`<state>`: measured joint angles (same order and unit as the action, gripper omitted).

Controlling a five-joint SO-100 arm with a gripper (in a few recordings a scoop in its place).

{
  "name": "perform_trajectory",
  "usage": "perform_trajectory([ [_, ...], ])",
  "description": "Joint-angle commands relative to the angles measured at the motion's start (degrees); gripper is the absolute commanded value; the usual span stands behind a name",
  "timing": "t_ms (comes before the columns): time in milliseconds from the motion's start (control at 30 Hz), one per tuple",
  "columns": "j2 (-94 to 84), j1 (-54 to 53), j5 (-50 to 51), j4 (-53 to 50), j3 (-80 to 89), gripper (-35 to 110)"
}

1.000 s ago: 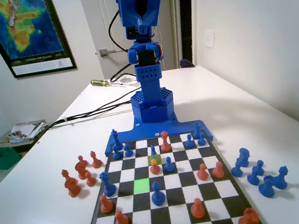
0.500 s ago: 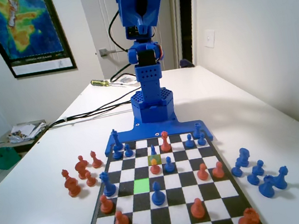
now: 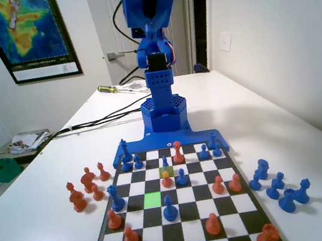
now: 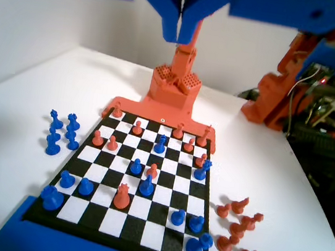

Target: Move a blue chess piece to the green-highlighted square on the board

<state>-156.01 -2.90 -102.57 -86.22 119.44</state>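
Fixed view: pawn [image 3: 170, 207] on board [image 3: 222, 205], just right of highlighted sq [image 3: 152, 199].

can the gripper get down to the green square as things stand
Probably yes: the green-highlighted square is bare, and the gripper, shut, hangs high above the board with nothing between.

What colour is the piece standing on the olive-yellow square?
Blue: a small blue piece on the olive-yellow square, clearest in the fixed view.
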Motion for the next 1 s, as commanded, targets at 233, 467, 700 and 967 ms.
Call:
perform_trajectory([
  [233, 18.19, -1.14, -2.02, 3.43, -5.45, 1],
  [467, 30.23, -0.53, -5.45, 3.69, -6.68, 1],
  [700, 37.88, 1.49, -5.19, 6.77, -4.31, 8],
  [967, 42.89, 1.93, -7.03, 12.48, -2.99, 16],
])
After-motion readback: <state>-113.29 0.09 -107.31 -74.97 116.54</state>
